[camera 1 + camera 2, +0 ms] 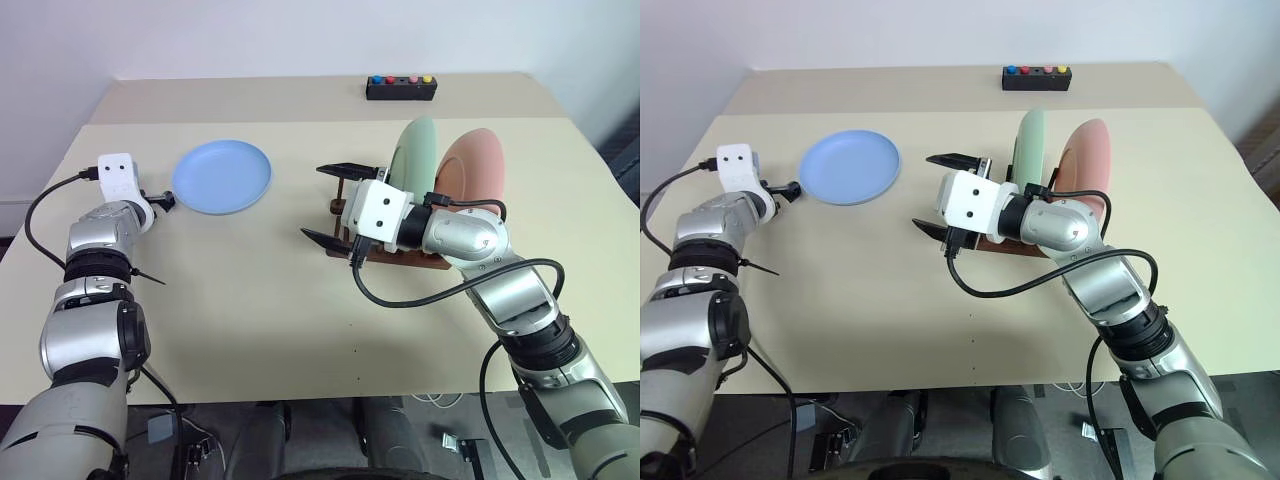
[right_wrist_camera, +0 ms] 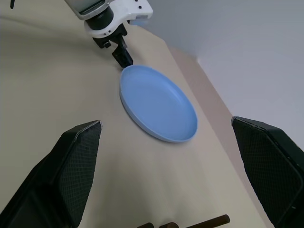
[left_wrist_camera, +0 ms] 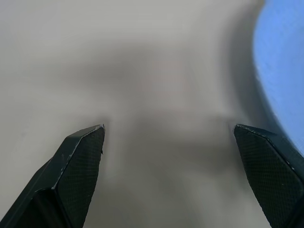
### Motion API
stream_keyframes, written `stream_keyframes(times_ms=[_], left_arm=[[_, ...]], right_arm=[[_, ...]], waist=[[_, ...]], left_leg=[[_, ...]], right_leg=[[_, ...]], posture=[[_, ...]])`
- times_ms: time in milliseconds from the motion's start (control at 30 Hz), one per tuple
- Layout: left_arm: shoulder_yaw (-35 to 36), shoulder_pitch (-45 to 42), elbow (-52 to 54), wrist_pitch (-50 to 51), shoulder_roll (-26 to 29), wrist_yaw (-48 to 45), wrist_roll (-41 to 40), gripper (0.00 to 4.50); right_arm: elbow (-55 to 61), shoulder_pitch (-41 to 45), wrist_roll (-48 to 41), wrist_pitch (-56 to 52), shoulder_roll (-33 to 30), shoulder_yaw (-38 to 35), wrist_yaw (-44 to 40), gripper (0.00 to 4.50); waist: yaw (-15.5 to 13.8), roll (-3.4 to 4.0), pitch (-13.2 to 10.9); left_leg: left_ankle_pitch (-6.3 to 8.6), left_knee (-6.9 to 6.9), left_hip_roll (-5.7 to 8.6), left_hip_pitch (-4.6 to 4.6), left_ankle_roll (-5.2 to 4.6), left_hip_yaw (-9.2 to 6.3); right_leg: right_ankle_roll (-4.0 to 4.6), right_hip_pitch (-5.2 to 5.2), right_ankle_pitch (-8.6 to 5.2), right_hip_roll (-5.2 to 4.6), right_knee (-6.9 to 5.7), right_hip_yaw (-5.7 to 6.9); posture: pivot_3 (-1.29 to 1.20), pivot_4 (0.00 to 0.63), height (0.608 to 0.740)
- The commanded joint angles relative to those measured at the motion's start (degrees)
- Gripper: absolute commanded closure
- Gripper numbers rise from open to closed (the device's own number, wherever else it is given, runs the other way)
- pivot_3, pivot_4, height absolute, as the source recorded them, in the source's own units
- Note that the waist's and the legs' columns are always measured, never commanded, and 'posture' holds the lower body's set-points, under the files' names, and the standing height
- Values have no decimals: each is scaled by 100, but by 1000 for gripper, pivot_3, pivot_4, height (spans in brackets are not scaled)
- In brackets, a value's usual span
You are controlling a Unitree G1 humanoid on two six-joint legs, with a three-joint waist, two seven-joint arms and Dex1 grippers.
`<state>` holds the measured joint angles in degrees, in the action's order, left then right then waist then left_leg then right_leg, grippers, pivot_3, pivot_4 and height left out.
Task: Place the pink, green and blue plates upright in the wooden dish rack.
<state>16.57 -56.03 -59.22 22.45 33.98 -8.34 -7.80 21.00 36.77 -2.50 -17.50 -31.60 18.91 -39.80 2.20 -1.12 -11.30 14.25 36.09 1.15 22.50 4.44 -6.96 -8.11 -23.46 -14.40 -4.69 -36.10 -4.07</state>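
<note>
The wooden dish rack (image 1: 400,255) holds the green plate (image 1: 415,150) and pink plate (image 1: 475,165) upright; the blue plate (image 1: 222,176) lies flat at the far left, with both the left gripper (image 1: 160,200) beside it and the right gripper (image 1: 335,205) spread wide and empty.

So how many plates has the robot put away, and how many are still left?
Two are done: the green plate and the pink plate stand upright in the wooden dish rack. One is left: the blue plate lies flat on the table. The left gripper sits open right beside its rim, holding nothing yet. The right gripper is open and empty too.
</note>
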Motion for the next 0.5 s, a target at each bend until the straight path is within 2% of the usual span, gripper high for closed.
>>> stream_keyframes(times_ms=[33, 233, 500], left_arm=[[211, -170, 537, -237, 159, 31, -184, 59], [-185, -196, 922, 186, -139, -189, -60, 59], [-453, -490, -69, 61, -503, -161, 156, 59]], right_arm=[[287, -9, 17, -13, 31, -209, -14, 15], [261, -5, 39, 12, 53, -214, -25, 15], [142, -49, 135, 101, 59, -332, 32, 15]], waist=[[5, 0, 0], [-9, 0, 0], [32, 0, 0]], left_leg=[[0, 0, 0, 0, 0, -1], [0, 2, 1, 0, 0, -1], [0, 1, 1, 0, 0, 0]], right_leg=[[0, 0, 0, 0, 0, 0], [0, 3, 0, -1, -1, 0], [-1, 2, 0, 0, 0, 0]], posture=[[0, 150, 740], [0, 150, 740], [0, 150, 740]])
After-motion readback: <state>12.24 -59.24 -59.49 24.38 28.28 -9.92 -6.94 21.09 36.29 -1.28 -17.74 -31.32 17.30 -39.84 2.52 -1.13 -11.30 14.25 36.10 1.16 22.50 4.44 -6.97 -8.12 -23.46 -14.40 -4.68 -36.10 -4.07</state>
